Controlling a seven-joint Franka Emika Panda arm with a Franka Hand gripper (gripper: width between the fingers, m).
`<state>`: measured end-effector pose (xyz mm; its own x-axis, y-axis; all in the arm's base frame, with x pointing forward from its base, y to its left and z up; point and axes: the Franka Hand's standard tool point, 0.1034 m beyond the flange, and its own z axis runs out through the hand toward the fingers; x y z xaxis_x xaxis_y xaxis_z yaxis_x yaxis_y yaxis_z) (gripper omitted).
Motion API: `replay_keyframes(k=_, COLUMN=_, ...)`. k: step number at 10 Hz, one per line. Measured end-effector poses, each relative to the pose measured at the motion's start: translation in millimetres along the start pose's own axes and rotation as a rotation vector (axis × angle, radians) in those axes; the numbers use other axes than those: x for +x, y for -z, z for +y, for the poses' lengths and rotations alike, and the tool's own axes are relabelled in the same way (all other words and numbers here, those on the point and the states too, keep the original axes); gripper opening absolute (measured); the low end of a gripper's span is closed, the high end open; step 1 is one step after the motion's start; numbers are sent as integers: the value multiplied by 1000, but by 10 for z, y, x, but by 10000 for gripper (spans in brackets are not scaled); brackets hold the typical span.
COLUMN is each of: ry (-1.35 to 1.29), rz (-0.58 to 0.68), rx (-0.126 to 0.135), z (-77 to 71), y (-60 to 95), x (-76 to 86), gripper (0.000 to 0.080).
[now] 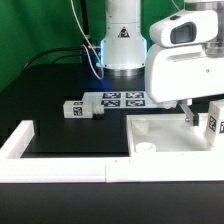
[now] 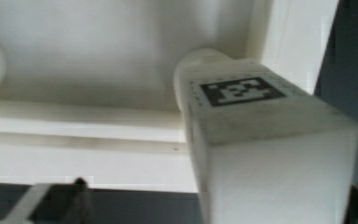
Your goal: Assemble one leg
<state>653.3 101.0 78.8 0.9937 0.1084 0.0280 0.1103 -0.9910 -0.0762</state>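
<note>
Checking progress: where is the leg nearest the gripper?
At the exterior view's far right, the leg is over the white panel's right end, between the gripper's fingers.

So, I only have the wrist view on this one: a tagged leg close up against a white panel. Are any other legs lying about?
Observer: Yes. The exterior view shows a loose leg on the black table, at that view's left, apart from the panel.
Operator: Anything else out there?
Observer: The marker board lies flat in front of the robot's base, to the exterior view's right of that loose leg.
Operator: And where is the work going on?
Observer: The gripper hangs over the panel's right part, with the tagged leg at the frame's edge between its fingers. Whether it grips that leg I cannot tell.
</note>
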Motion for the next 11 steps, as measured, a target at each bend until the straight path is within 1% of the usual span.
replay_keyframes(k=1, ry=0, rz=0, rx=0, z=2, y=0, x=0, gripper=412)
replay_keyframes(k=2, ry=0, rz=0, rx=0, z=3, y=0, x=0, gripper=412)
replay_keyframes(k=3, ry=0, rz=0, rx=0, z=2, y=-1, x=0, gripper=237)
replay_keyframes(k=4, ry=-9, rz=0, rx=1, z=1, y=-1, x=0, gripper=237)
replay_keyframes(k=5, ry=-19, rz=0, rx=1, z=1, y=-1, x=0, gripper=62)
replay_keyframes(k=6, ry=-30, rz=0, rx=1, z=-5, y=-4, x=-1, gripper=20)
replay_keyframes(k=8, ry=-296, rz=-3, rx=14, z=-41, y=-15, x=-8, gripper=4)
replay_keyframes(k=11, ry=-311, rz=-3, rx=14, z=-41, y=-14, x=-7, gripper=2)
